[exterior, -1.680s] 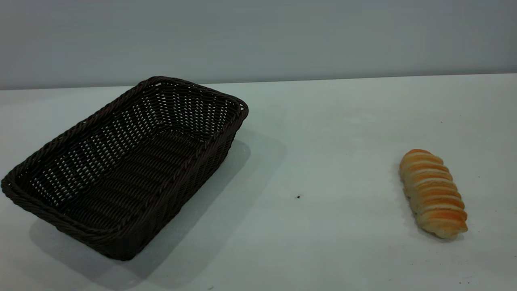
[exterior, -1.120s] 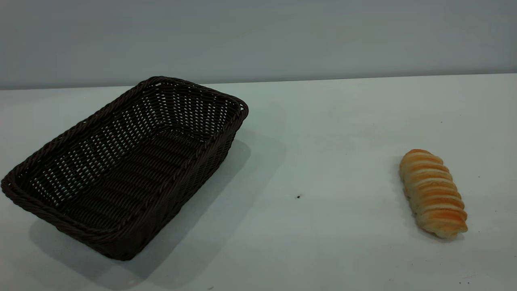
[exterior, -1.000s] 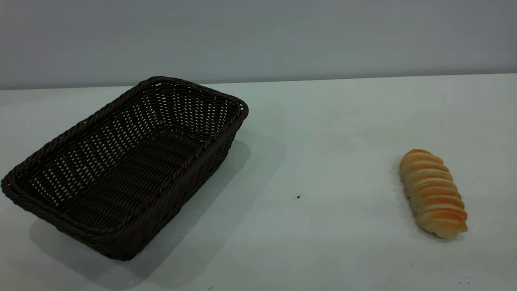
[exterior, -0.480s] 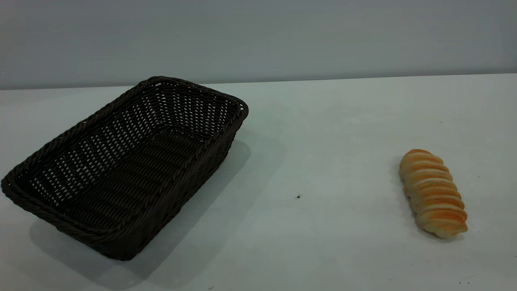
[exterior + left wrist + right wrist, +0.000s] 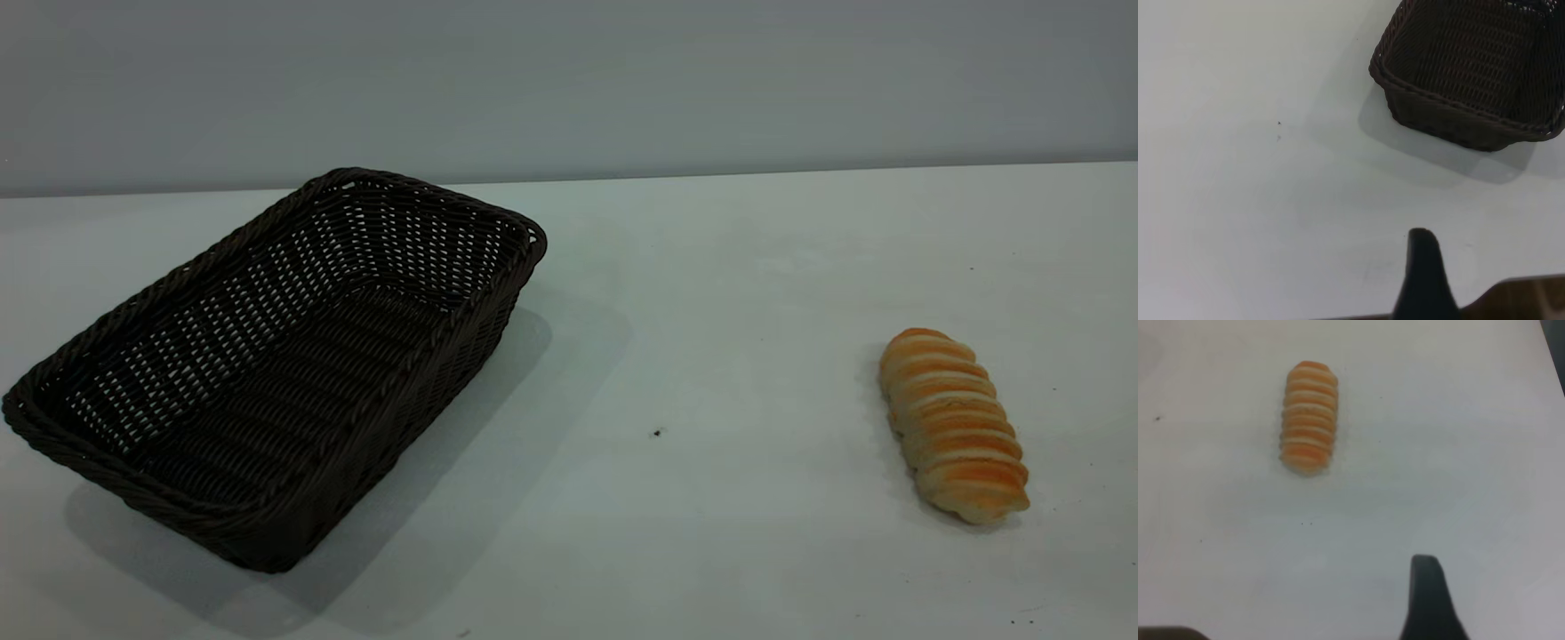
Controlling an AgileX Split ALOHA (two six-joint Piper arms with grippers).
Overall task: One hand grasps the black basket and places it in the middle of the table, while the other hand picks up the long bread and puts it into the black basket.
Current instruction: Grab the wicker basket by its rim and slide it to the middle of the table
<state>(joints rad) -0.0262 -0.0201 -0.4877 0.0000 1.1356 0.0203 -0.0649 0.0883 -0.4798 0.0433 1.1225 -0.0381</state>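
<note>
The black basket (image 5: 267, 364) lies empty on the left part of the table (image 5: 711, 267), set at a slant, one short end towards the far side. It also shows in the left wrist view (image 5: 1471, 73), well ahead of my left gripper (image 5: 1423, 267), which hangs above bare table. The long bread (image 5: 953, 424) lies ridged orange side up at the right, near the front. It also shows in the right wrist view (image 5: 1309, 417), some way ahead of my right gripper (image 5: 1426, 587). Neither gripper shows in the exterior view. Neither holds anything that I can see.
A grey wall (image 5: 569, 80) stands behind the table's far edge. A tiny dark speck (image 5: 657, 433) lies between basket and bread. In the left wrist view a brown band (image 5: 1525, 297) runs past the table's edge near the gripper.
</note>
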